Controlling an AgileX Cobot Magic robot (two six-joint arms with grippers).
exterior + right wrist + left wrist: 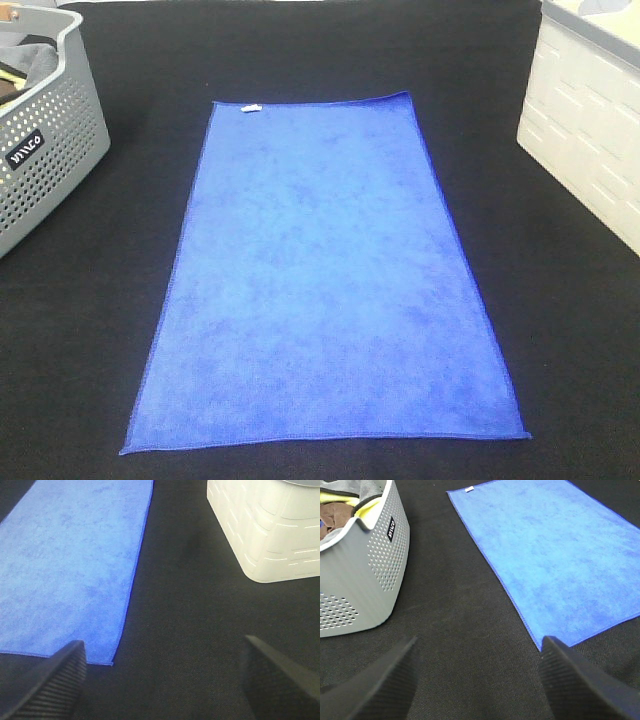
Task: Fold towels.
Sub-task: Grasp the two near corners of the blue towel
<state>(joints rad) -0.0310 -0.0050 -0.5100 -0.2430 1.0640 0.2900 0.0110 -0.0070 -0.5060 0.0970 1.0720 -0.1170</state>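
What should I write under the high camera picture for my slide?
Blue towel spread flat on a black table, grey basket on its left, white bin on its right.

The gray basket [62, 120] carries a small black label [25, 149] whose white letters look like "VILCO" but are not sure, and the white tag [251, 108] on the towel [320, 290] is too small to read.
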